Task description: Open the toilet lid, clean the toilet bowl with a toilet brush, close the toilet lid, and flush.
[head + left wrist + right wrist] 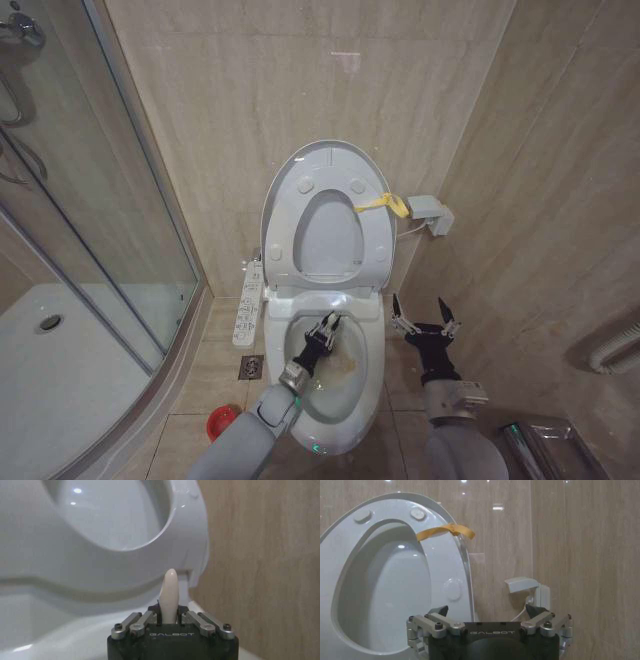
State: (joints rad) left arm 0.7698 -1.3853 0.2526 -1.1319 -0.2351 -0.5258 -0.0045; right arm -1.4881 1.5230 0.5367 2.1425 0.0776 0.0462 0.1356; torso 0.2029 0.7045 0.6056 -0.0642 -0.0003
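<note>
One step of four looks done: the toilet lid (330, 165) is standing upright against the wall, seat ring (375, 240) raised with it, yellow ribbon tab (383, 205) hanging off its right edge. I'm judging we're mid-scrub now. The toilet bowl (372, 370) is lying open below, yellowish-brown stain showing inside. I'm running the left gripper (327, 323) over the bowl, fingers clamped on the toilet brush (169, 592), whose white handle end is sticking up between them in the left wrist view. Brush head I can't see. The red cup holder (220, 423) is sitting on the floor left of the toilet. The right gripper (424, 315) is waiting just right of the bowl, fingers spread, holding nothing. Closing and flushing are still left.
</note>
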